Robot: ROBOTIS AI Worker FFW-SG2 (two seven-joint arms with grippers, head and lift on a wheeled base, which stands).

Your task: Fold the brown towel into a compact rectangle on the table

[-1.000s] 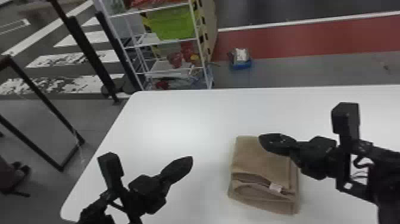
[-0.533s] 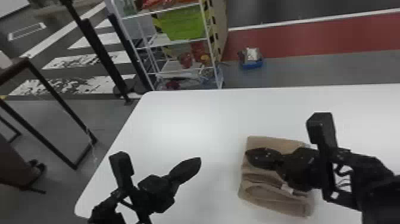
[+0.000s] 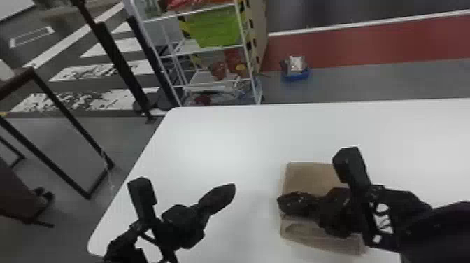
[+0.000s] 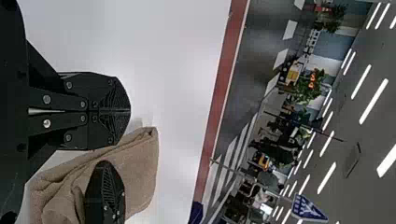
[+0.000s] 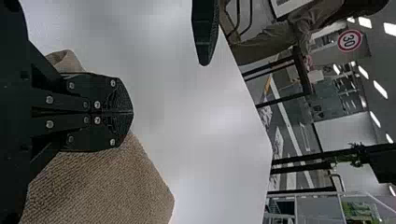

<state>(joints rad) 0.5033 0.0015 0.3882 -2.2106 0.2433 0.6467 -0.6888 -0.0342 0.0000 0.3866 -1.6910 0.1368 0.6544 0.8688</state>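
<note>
Towel [image 3: 311,176] lies folded on the tabletop [image 3: 216,147], lower right of your head view. Your right tool [image 5: 128,112] has swung lower-left across it, fingers closed and empty like your left tool's [image 4: 127,110], likely to neaten the fold.

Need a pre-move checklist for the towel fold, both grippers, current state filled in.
1. Towel lying on table: ok.
2. Towel folded into a layered bundle: ok.
3. Layers squared up all round: cannot tell, the right gripper and its arm cover part.
4. Left gripper shut, nothing between its fingers: ok.
5. Right gripper shut, nothing between its fingers: ok.
6. Right gripper clear of towel: cannot tell, it overlaps the towel in the head view; contact is unclear.
</note>
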